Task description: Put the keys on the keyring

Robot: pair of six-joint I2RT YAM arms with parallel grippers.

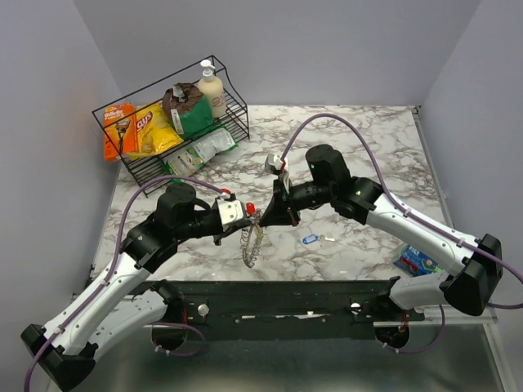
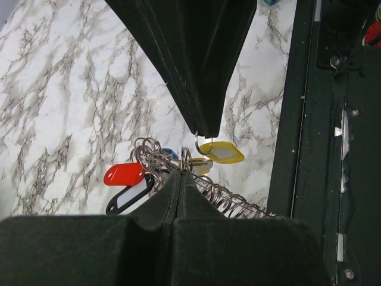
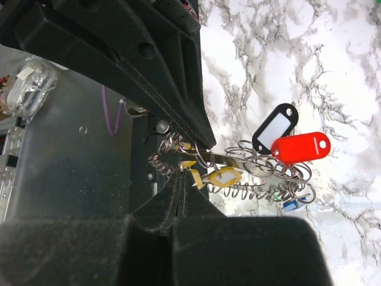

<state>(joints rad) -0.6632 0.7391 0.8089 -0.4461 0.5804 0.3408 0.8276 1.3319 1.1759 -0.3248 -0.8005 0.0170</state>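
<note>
Both grippers meet above the middle of the marble table. My left gripper is shut on the keyring, a tangled bunch of silver wire rings. A coiled chain of rings dangles from it. Red and black plastic tags hang on the bunch. My right gripper is shut on a small ring carrying a yellow tag, right against the bunch. A blue-headed key lies on the table below the right arm.
A black wire basket with snack bags and a bottle stands at the back left. A blue packet lies near the right arm's base. The black mounting rail runs along the near edge.
</note>
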